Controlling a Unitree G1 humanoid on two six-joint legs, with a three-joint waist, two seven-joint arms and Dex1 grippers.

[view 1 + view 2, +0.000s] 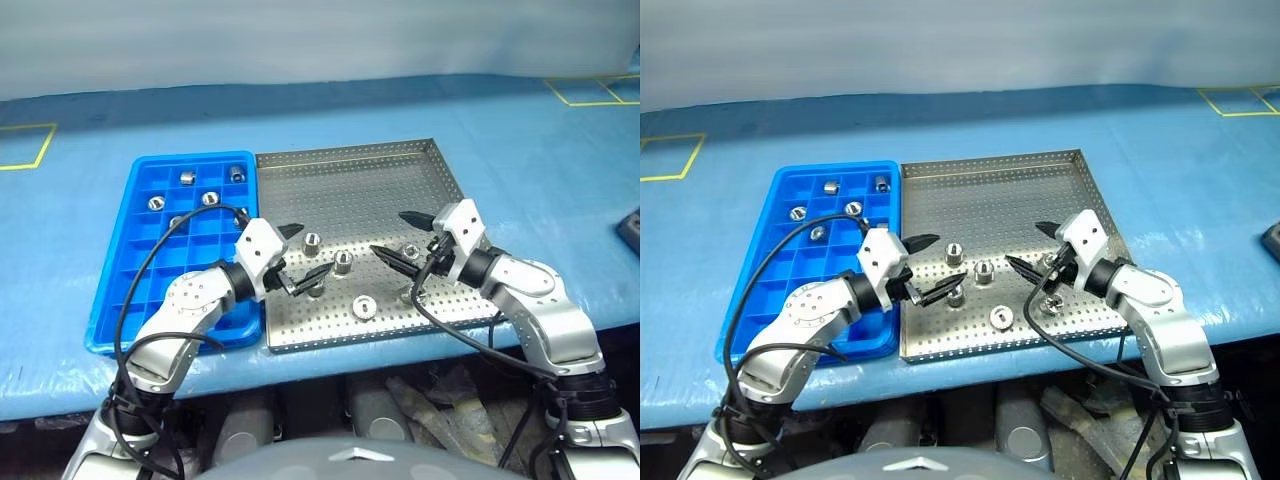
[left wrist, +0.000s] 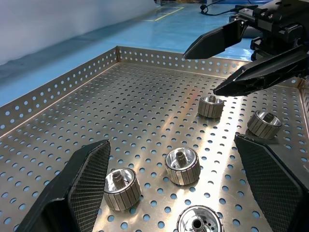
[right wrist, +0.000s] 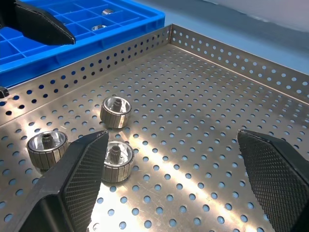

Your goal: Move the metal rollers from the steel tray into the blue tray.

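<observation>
1. Metal rollers (image 1: 342, 261) were split between two spots: a handful sat loose on the steel tray (image 1: 350, 175), bunched toward its near edge, and a few already sat in compartments at the far end of the blue tray (image 1: 150, 290).
2. The two trays were butted side by side on the blue counter (image 1: 540, 160), blue one on the robot's left. My guess is that's so each carry stays short.
3. The left end effector (image 1: 297, 257) hung over the near-left part of the steel tray with its fingers spread wide, holding nothing. In its wrist view a couple of rollers sat between the fingers, so it looked lined up for a pick.
4. The right end effector (image 1: 402, 238) was also wide open and empty, pointing in from the other side at the same cluster, near one roller (image 1: 410, 250).
5. Both tips faced each other fairly close, so I'd worry about them bumping if both went in together.
</observation>
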